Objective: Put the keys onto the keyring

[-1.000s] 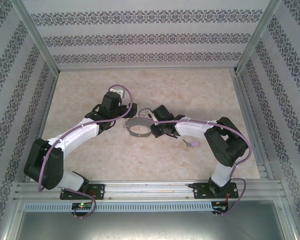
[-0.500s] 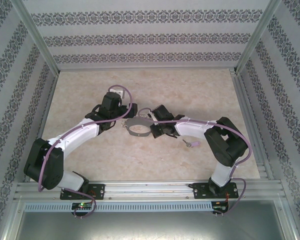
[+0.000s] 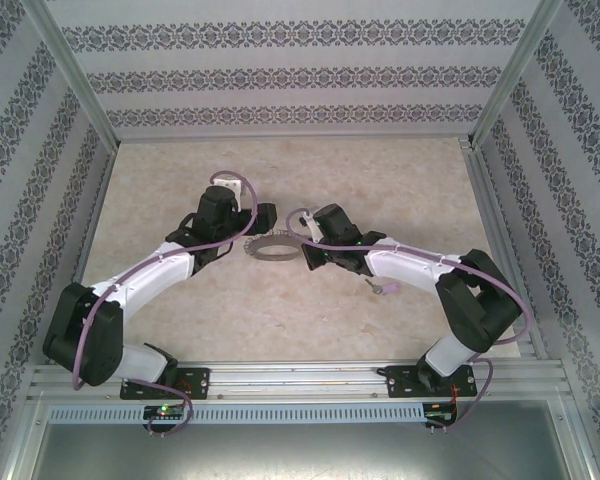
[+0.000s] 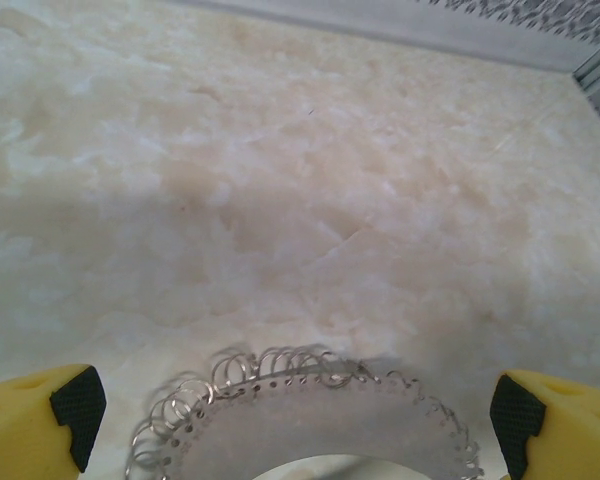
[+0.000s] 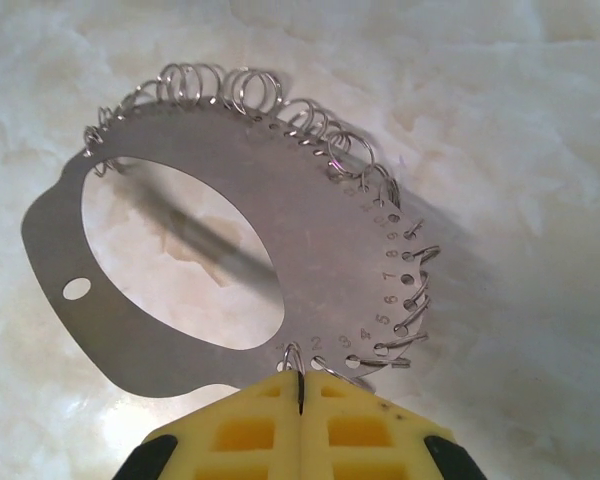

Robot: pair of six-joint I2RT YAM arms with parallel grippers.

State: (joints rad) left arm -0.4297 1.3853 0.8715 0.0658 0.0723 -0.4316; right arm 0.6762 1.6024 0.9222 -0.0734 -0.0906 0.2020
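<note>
Pressed seam to seam on the right gripper: yellow fingers nipping one small wire loop at the near rim of the keyring. Held clear of the table by that pinch, tilted, with a shadow cast beneath through the big oval cut-out. A flat grey metal plate, one small round hole at its left end and a row of numbered holes along the right rim. More thin wire loops threaded round the far and right edge.

Spread wide on the left gripper: black-tipped yellow fingers at either bottom corner of the left wrist view, touching nothing. Between them, apart from both, the looped rim of the keyring.

From above, both grippers close together near the middle of the pale marbled table, the left one at the ring's far left side, the right one at its right end. Lying on the table just beside the right arm's white forearm, toward the near right and well apart from the keyring: the key, lilac head, short metal blade, touched by neither gripper. Around the table, walls of striped floral wallpaper.
</note>
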